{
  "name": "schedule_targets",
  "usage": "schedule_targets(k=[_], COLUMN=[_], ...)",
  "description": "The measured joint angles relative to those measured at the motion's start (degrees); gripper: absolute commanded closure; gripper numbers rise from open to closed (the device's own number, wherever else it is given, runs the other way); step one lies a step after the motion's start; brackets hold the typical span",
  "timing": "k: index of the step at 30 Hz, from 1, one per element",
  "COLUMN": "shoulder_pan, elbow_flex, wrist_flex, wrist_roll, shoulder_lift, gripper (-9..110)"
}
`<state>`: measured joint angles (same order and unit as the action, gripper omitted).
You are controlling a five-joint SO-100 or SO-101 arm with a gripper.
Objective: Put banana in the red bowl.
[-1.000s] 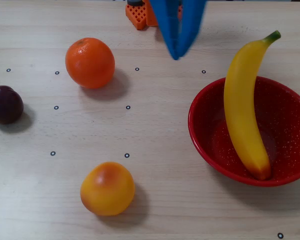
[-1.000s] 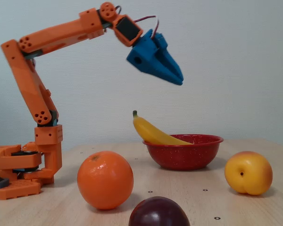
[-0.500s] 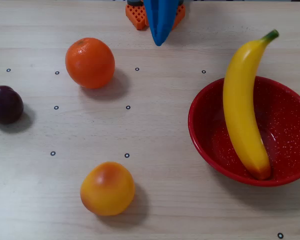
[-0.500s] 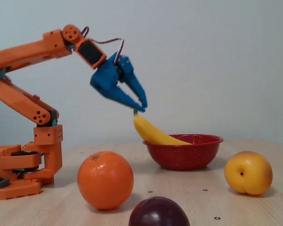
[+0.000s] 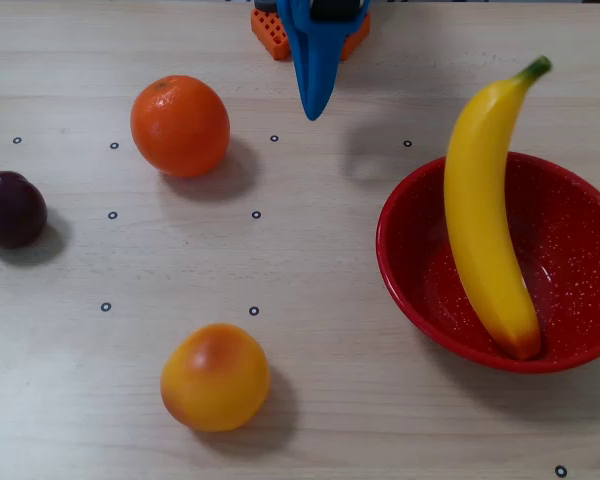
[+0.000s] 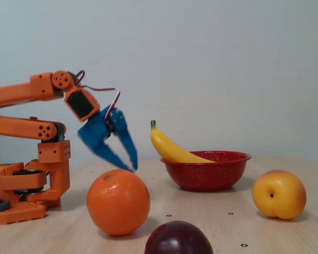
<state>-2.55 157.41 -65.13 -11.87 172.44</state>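
Banana (image 5: 483, 215) lies in the red bowl (image 5: 580, 330), blossom end down, stem poking over the rim. Gripper (image 6: 126, 166) empty, fingers closed, well clear of the bowl near the orange (image 6: 118, 202). Placement looks done; arm should retract without nudging the stem.

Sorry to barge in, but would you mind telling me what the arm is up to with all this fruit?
The banana already lies in the red bowl, its green stem end sticking out over the rim. The blue gripper holds nothing; its fingers are closed and it hangs low near the arm's base, well away from the bowl. The orange, the peach-like fruit and the dark plum sit untouched on the table.
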Motion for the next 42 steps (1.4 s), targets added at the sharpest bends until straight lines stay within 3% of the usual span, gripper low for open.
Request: schedule_targets(k=[16,42], shoulder_pan=[1.93,1.93], elbow_flex=[15.21,16.96], wrist_flex=[-5.45,-7.29], wrist_roll=[0.00,6.15], shoulder_lift=[15.47,17.49], gripper=[102,102])
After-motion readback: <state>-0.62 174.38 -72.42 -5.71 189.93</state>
